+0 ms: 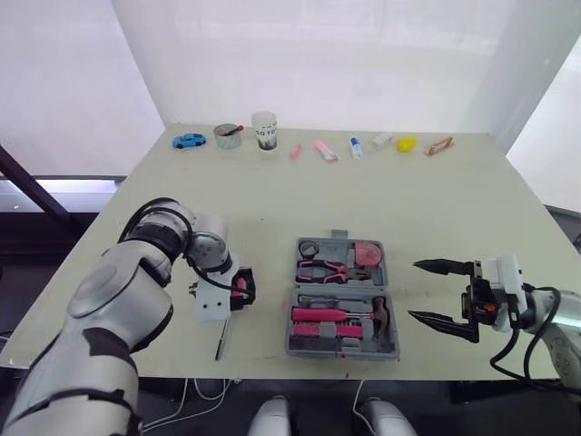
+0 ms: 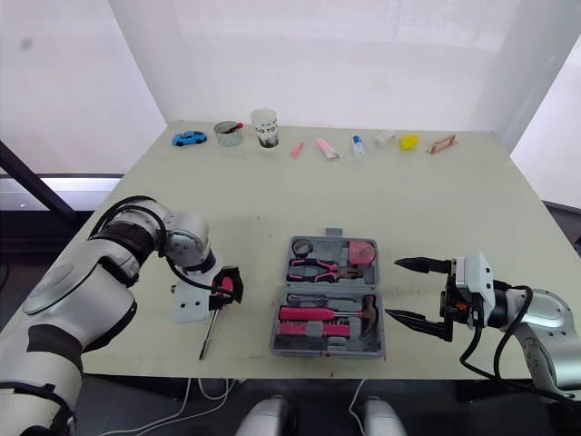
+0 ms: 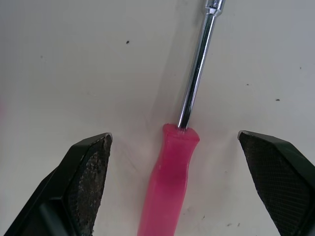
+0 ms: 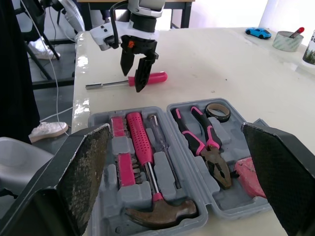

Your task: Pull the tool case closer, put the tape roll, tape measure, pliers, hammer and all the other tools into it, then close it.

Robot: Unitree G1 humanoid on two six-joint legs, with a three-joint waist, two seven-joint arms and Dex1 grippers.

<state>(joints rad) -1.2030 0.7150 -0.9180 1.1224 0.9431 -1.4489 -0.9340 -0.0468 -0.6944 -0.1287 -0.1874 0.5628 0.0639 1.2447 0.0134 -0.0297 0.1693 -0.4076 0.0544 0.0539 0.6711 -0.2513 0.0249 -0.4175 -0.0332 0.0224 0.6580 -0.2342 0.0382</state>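
The grey tool case (image 1: 388, 277) lies open near the table's front edge. It holds a tape roll (image 1: 309, 247), pink-handled pliers (image 1: 325, 269), a pink tape measure (image 1: 367, 254), a hammer (image 1: 381, 316) and a small dark-handled driver (image 4: 139, 137). Left of the case, a pink-handled screwdriver (image 3: 170, 182) lies on the table, its metal shaft (image 1: 221, 338) pointing toward the front edge. My left gripper (image 1: 241, 292) is open, tips down, one finger on each side of the handle. My right gripper (image 1: 414, 291) hovers open and holds nothing, just right of the case.
Along the far edge stand a blue toy car (image 1: 189, 141), a grey round bowl (image 1: 227, 135), a paper cup (image 1: 264, 130), small pink and white items, a yellow object (image 1: 407, 143) and a brown piece (image 1: 438, 145). The screwdriver lies close to the front edge.
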